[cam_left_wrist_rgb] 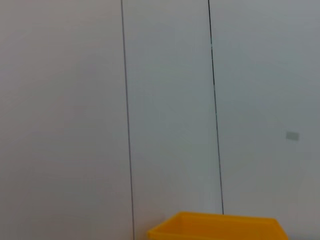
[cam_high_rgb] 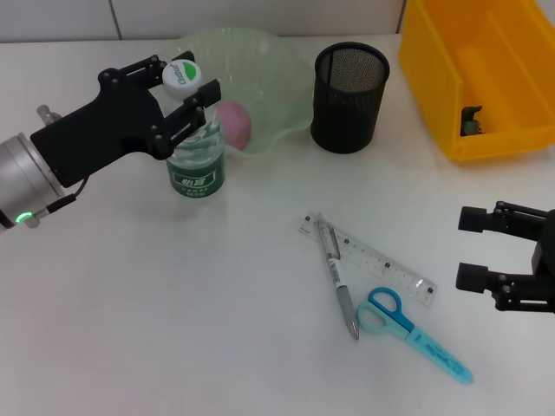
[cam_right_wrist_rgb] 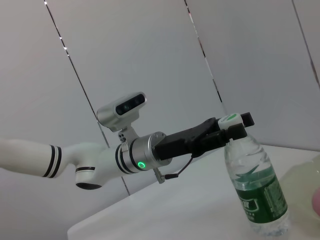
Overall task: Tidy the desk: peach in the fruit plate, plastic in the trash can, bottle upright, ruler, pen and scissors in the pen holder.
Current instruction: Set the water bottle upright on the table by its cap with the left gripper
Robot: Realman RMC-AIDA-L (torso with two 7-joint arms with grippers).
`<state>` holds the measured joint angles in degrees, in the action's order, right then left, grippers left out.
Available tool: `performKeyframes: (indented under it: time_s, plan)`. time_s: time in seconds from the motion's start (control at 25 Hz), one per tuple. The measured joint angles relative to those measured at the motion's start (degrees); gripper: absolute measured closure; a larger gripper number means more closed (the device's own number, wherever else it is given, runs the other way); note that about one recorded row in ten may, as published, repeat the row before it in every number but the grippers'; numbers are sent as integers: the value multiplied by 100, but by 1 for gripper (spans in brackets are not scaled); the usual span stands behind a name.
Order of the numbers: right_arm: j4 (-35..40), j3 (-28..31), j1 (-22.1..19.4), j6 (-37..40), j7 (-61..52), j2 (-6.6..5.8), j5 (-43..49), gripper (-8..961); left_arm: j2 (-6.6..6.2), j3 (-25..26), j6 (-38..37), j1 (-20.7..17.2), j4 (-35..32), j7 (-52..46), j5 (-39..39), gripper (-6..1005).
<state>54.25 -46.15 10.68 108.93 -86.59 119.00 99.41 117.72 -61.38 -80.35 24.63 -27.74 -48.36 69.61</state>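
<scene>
One bottle (cam_high_rgb: 196, 143), one peach (cam_high_rgb: 234, 123) in one fruit plate (cam_high_rgb: 264, 61). One pen holder (cam_high_rgb: 349, 85), one yellow trash can (cam_high_rgb: 468, 82). On the table (cam_high_rgb: 173, 303): one ruler (cam_high_rgb: 381, 263), one pen (cam_high_rgb: 338, 279), one pair of scissors (cam_high_rgb: 408, 329).

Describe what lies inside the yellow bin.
Inside the yellow bin, a small dark green crumpled item rests by its left wall. The near wall hides the floor below it.
</scene>
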Motion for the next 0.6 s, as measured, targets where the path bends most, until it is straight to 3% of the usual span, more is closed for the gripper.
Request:
performKeyframes:
  time_s: [0.36,0.6]
  plan:
    - [-51,-39,67,-19,-4,-3,28,114,-170,23,-12,-268,-53,-111,-10,487]
    - [-79,-49,135,-22,-18,2,92,113,-182,25,25,-275,-28,-109,-11,480]
